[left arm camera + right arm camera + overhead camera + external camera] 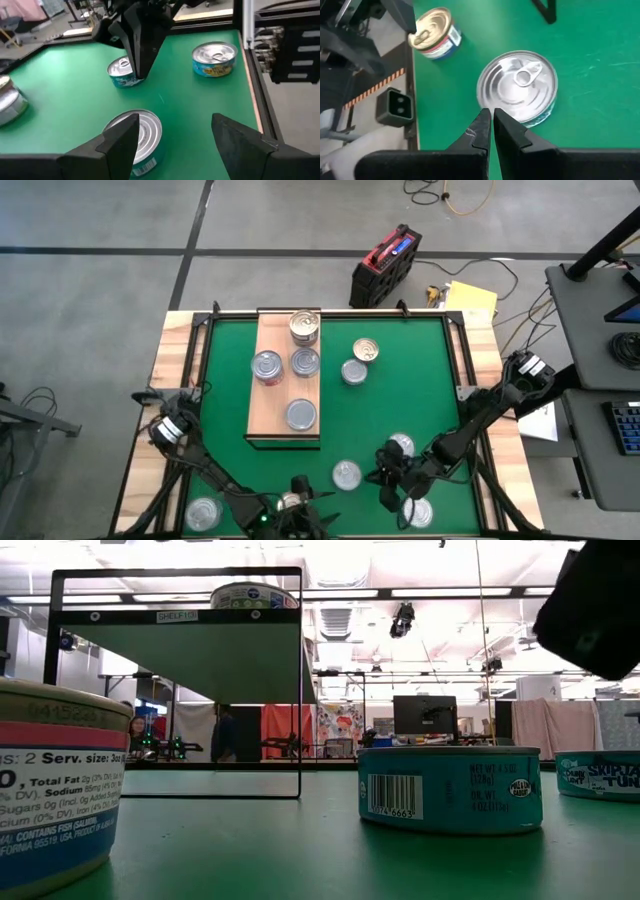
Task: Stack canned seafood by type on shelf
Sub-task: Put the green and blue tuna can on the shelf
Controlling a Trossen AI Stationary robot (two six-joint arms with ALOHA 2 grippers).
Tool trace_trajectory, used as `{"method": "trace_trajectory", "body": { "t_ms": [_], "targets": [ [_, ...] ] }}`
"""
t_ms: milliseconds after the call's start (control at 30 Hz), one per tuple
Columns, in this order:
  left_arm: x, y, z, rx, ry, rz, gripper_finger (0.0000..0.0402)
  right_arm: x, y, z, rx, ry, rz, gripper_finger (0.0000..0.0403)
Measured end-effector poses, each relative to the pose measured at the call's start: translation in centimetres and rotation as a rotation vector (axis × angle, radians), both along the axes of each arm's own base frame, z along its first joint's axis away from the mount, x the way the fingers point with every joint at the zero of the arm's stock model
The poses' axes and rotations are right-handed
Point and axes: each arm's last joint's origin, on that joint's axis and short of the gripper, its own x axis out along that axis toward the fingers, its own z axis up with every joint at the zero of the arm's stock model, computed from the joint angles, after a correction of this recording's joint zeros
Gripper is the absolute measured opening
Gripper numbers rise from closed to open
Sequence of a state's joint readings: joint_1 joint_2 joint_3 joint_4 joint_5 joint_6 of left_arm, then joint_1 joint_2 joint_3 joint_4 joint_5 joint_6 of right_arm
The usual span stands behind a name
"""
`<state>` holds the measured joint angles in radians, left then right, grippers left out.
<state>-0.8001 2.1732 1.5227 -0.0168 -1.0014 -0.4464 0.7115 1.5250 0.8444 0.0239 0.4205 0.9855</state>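
Note:
The wooden shelf [285, 385] holds several tins, among them a two-high pile [304, 327] at its far end. More tins lie on the green mat [400, 390]. A silver-lidded tin [346, 475] [517, 87] [142, 132] lies near the front. My right gripper [385, 478] [492, 114] is shut and slants down just beside that tin's rim, apart from it in the left wrist view. My left gripper [305, 500] [175, 122] is part open and raised a little, facing the same tin from the left, with nothing between its fingers. A gold-lidded tin [434, 32] lies by my left arm.
Two tins [365, 351] [353, 371] lie on the mat right of the shelf. Others lie near the front: behind my right gripper [401, 445], at the front right [418, 512] and at the front left [203, 513]. A black frame [455, 380] edges the mat.

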Motion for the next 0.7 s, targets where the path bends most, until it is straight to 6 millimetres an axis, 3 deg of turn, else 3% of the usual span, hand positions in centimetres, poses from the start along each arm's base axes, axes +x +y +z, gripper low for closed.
{"method": "trace_trajectory", "body": {
  "t_ms": [333, 700],
  "targets": [
    [1.9, 1.6, -1.4, -0.069, 0.014, 0.038, 0.0233, 0.5, -2.0, -1.1, -0.036, 0.103, -0.111, 0.0013],
    [2.6, 2.2, -3.0, -0.053, 0.03, 0.065, 0.0233, 0.5, -2.2, -1.1, -0.122, 0.103, -0.067, 0.0013]
  ]
}}
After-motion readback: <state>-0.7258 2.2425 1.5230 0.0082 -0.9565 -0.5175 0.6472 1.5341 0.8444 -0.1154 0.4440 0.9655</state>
